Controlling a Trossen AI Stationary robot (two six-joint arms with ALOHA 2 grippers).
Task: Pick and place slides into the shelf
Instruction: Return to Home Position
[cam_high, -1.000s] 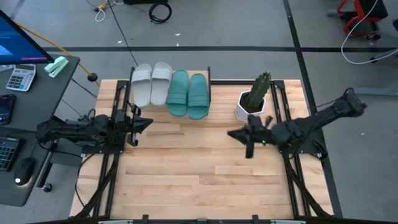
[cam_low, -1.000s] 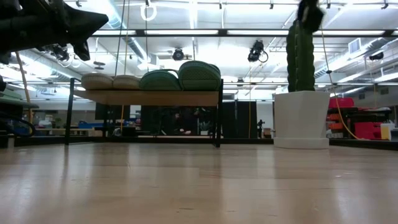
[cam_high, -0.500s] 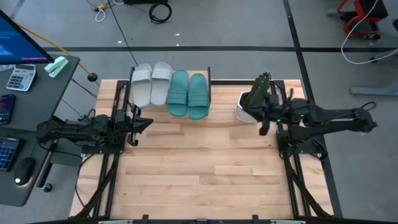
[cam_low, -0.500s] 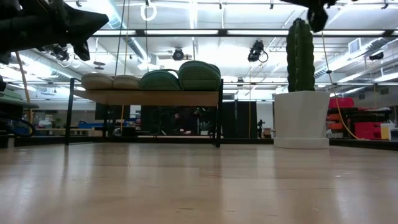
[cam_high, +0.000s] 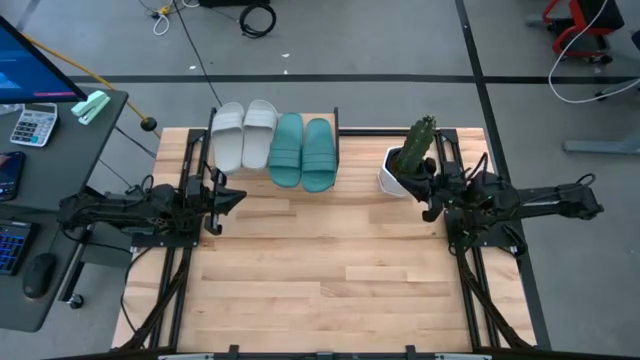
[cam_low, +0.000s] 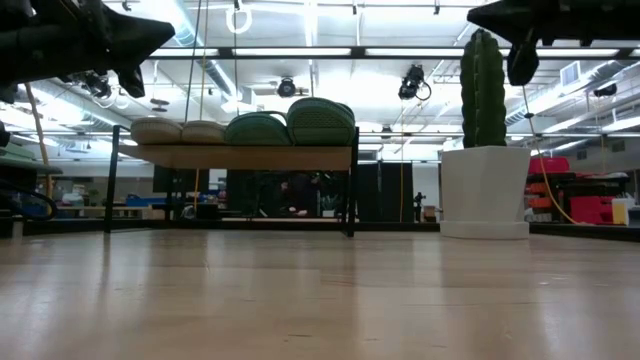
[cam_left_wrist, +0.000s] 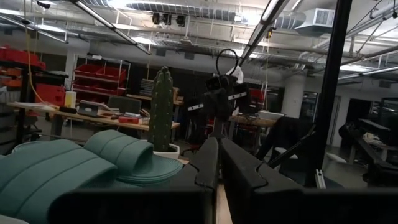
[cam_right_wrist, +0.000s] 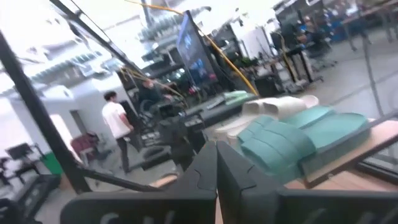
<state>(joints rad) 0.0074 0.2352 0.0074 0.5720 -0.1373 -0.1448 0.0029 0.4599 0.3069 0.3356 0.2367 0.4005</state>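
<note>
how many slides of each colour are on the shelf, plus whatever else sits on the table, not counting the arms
pale grey-white slides: 2
teal green slides: 2
potted cactus: 1
total: 5, with all 4 slides on the shelf; left claw at the left edge of the table, right claw by the potted cactus, both shut and empty

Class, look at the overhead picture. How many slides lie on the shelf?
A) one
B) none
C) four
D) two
C: two pale slides and two green slides lie side by side on the shelf.
</note>
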